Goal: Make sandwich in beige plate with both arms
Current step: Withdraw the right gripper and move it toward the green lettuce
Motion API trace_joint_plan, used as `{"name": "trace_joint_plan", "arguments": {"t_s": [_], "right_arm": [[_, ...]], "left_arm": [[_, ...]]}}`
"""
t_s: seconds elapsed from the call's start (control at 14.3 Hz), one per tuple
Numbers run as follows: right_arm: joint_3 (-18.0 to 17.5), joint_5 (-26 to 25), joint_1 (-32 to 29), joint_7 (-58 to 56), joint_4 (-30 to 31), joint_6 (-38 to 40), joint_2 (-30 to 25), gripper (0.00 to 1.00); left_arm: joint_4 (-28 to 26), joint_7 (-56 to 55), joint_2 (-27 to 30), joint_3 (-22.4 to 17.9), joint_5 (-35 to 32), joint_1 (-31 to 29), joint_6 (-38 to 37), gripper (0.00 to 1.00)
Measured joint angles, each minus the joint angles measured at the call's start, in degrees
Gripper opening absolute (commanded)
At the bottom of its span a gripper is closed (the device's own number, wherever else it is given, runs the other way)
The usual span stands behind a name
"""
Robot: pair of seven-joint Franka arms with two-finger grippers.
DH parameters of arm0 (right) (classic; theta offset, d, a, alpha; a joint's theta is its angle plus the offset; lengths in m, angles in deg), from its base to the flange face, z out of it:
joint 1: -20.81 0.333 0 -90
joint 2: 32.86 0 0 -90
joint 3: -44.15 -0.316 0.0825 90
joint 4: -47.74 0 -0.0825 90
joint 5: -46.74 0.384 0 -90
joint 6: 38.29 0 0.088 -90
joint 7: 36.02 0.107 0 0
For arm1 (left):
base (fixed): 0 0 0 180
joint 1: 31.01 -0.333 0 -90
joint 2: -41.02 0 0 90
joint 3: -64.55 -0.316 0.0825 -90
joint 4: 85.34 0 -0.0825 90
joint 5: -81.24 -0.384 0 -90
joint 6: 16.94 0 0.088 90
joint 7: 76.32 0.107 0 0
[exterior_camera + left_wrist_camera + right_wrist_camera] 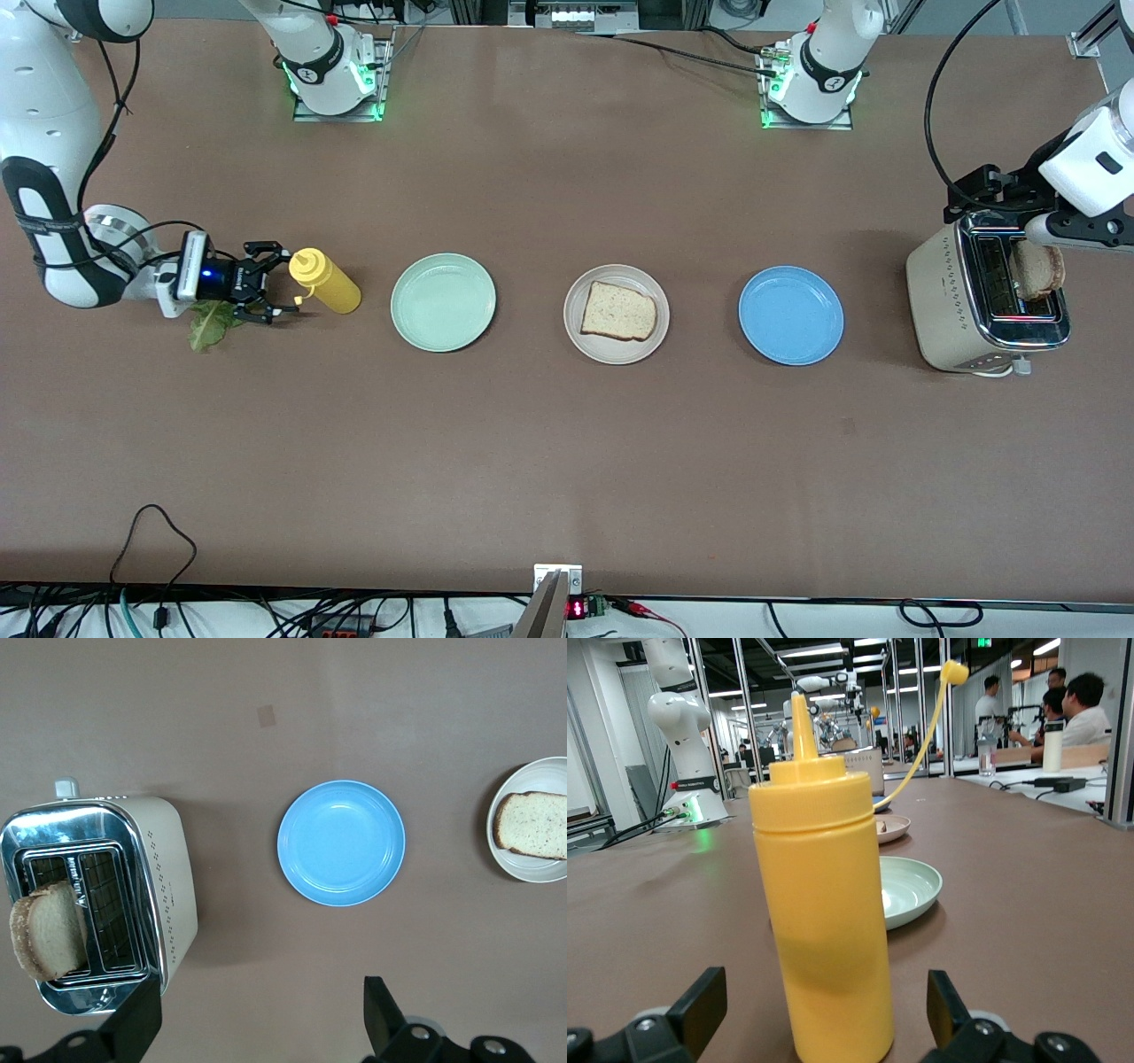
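Note:
The beige plate sits mid-table with one bread slice lying flat on it; the plate and slice also show in the left wrist view. A second bread slice stands up out of a toaster slot. A green lettuce leaf lies on the table under the right wrist. My right gripper is low and open, facing a yellow squeeze bottle without gripping it. My left gripper hangs open and empty above the table beside the toaster.
A mint-green plate lies between the bottle and the beige plate. A blue plate lies between the beige plate and the toaster. The upright yellow bottle stands close before the right fingers. Cables run along the table edge nearest the camera.

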Motion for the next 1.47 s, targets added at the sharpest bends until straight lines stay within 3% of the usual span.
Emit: {"name": "trace_joint_plan", "arguments": {"t_s": [0.63,1.05,1.47], "right_arm": [[1.15,-15.2,0.22,33.17,-10.06,-4.35,-10.87,1.0],[1.02,-31.62,5.29,64.61,-19.83,-6.74,-17.77,1.0],[0.98,-46.77,10.98,95.99,-22.18,-11.01,-19.27,1.0]], "left_arm": [[0.63,0.0,-0.68,0.18,0.0,0.04,0.0,1.0],[0.7,0.0,-0.68,0.22,0.0,0.05,0.0,1.0],[1.1,0.0,-0.74,0.38,0.0,0.36,0.0,1.0]]}}
